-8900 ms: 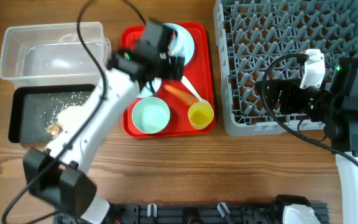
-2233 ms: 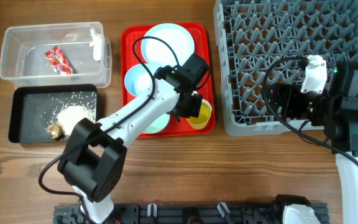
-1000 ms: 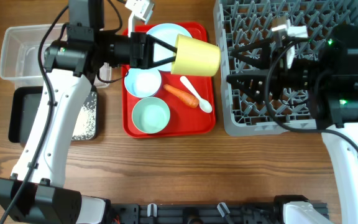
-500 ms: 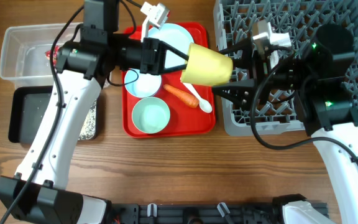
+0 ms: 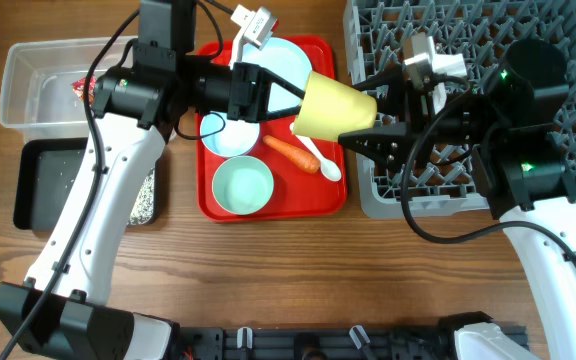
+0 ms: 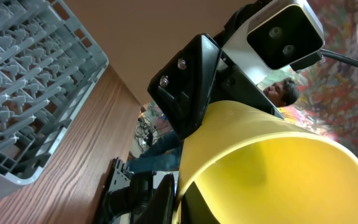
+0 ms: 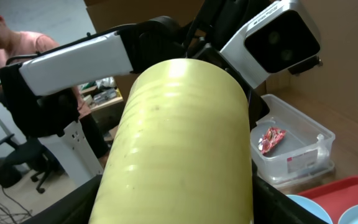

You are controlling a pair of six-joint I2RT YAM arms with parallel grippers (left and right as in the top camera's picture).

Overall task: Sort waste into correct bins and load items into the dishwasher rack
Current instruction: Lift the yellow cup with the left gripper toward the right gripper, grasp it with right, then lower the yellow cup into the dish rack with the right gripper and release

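Wood surface (image 5: 288, 280), cluttered room (image 7: 55, 25); two bowls (image 5: 242, 186), two bins (image 5: 83, 45), one yellow cup (image 5: 333, 105) in left fingers (image 5: 268, 78), right fingers (image 5: 373, 143) wide.

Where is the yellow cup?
Overhead, the yellow cup is mid-air in the left gripper, over the right edge of the red tray, beside the grey rack.

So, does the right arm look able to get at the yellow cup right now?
Probably yes: the left pincer holds the yellow cup in the air toward it, and the open right pincer straddles the cup's near end, with nothing between them.
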